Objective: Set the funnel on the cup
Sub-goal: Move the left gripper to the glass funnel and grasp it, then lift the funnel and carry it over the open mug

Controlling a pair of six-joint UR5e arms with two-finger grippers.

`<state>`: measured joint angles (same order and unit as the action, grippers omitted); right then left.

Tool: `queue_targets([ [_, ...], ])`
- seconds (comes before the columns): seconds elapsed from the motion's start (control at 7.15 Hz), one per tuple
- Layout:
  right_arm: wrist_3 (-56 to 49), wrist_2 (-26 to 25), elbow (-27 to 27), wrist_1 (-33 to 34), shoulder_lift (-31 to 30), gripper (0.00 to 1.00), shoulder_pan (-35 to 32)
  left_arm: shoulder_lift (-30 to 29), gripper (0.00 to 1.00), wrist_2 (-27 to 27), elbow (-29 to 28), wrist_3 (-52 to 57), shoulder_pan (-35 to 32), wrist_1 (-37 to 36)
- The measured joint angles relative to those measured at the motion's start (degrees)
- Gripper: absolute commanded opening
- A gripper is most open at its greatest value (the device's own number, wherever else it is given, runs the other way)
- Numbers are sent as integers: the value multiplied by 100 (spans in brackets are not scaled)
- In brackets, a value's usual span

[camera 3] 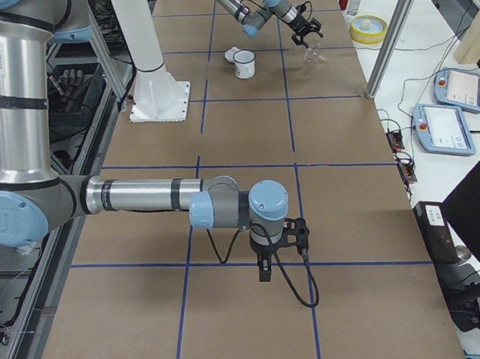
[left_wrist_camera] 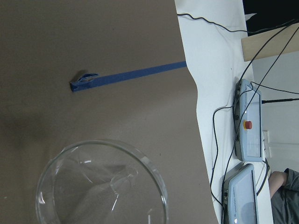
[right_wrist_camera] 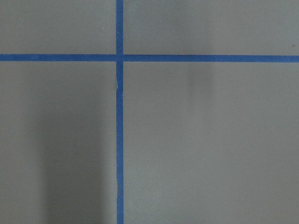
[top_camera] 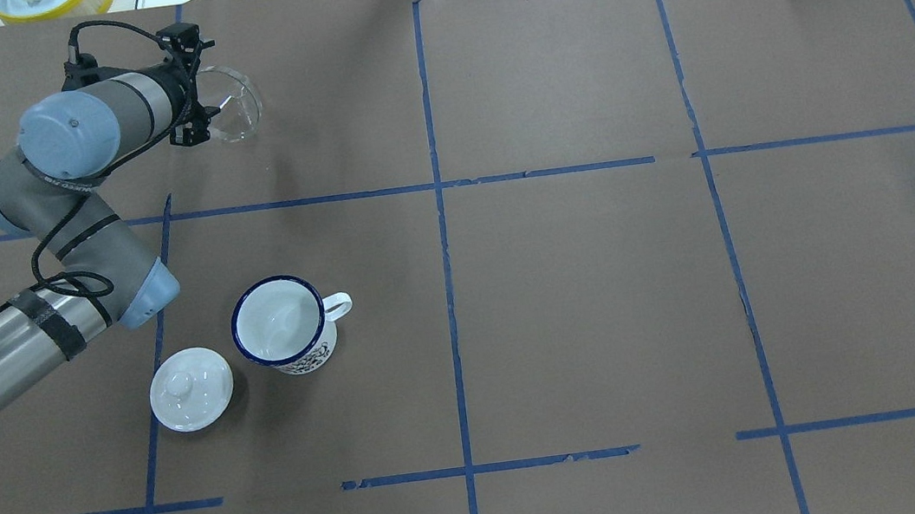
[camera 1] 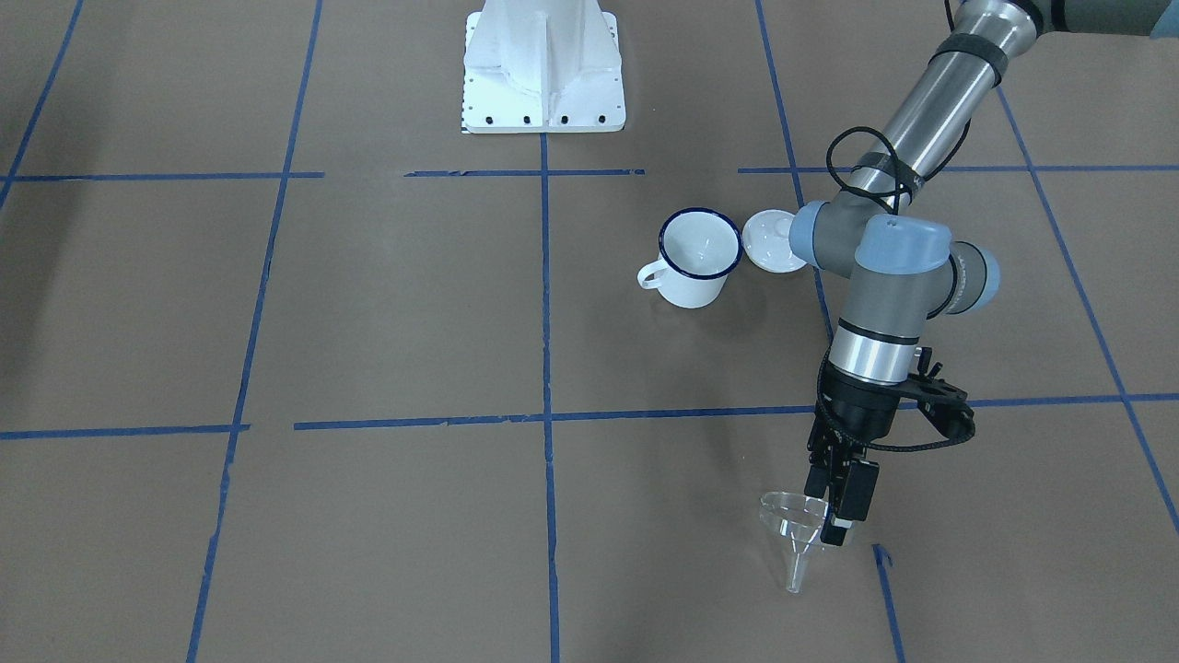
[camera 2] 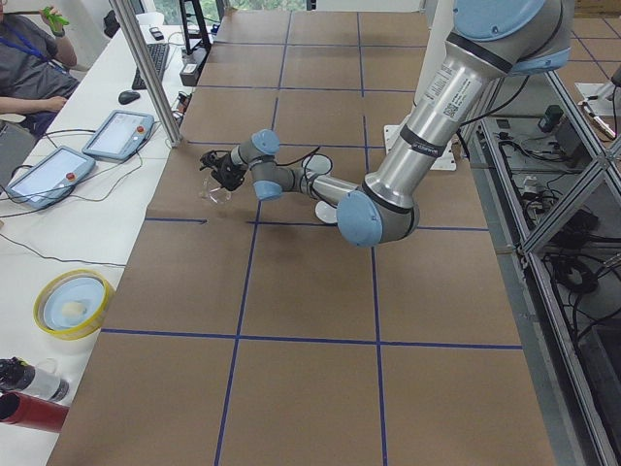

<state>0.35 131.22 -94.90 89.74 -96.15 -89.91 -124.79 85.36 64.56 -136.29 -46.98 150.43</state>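
The clear funnel (camera 1: 790,532) is at the table's far left corner, tilted, its spout pointing down at the paper. My left gripper (camera 1: 836,517) is open at the funnel's rim; it also shows in the overhead view (top_camera: 206,113), next to the funnel (top_camera: 235,112). The left wrist view shows the funnel's cone (left_wrist_camera: 103,186) from above. The white mug with a blue rim (top_camera: 280,322) stands upright and apart, handle to the right, nearer the robot's base. My right gripper (camera 3: 264,271) hangs low over bare paper far off; it is open.
A round white lid with a knob (top_camera: 191,388) lies left of the mug, close to the left arm's elbow (top_camera: 139,296). The table edge, with teach pendants (left_wrist_camera: 247,126) and cables, is just beyond the funnel. Blue tape lines cross the brown paper (top_camera: 585,302).
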Motion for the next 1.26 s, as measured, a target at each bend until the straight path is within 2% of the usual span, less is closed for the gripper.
queue_targets([
  [0.28,0,0,2,0,0,100,0,-49,88,-10,-153,16,-3,118],
  [0.42,0,0,1,0,0,100,0,-94,66,-10,-253,23,-4,157],
  [0.56,0,0,-1,0,0,100,0,-145,8,-11,-369,29,-4,221],
  [0.7,0,0,-2,0,0,100,0,-171,0,-11,-439,31,-13,301],
  [1.26,0,0,0,0,0,100,0,-189,0,-5,-422,25,-268,659],
])
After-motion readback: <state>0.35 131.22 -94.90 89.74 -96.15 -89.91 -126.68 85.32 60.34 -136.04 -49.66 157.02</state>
